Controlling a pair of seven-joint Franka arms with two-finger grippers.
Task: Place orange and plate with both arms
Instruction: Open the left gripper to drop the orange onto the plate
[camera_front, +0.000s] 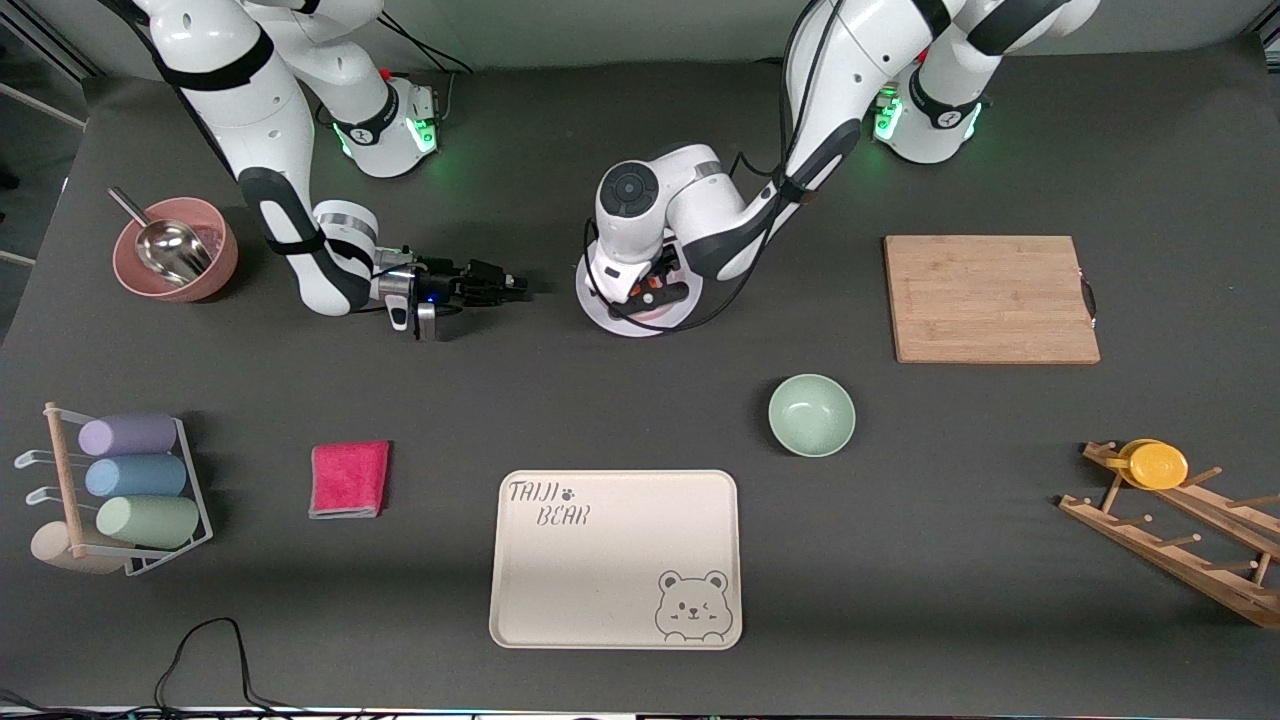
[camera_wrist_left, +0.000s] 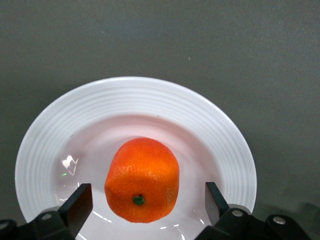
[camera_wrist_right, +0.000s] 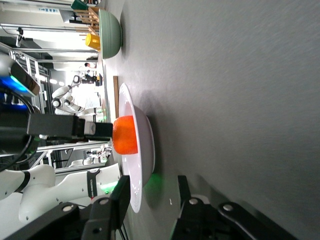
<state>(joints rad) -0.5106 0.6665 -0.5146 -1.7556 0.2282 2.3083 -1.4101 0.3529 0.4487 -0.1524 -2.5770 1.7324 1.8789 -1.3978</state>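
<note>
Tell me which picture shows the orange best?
The left wrist view: the orange is in full view, sitting on the plate between the open left claw fingers. The right wrist view shows it sideways. In the front view the left arm mostly hides it.

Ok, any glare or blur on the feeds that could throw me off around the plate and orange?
Left wrist view: sharp, with small bright glints on the plate beside the orange; left gripper open around the orange. Right wrist view: plate rim and orange clear, background washed out by bright room light, green glow under the plate; right gripper open at the rim. Front view: evenly lit, with soft shadows.
</note>
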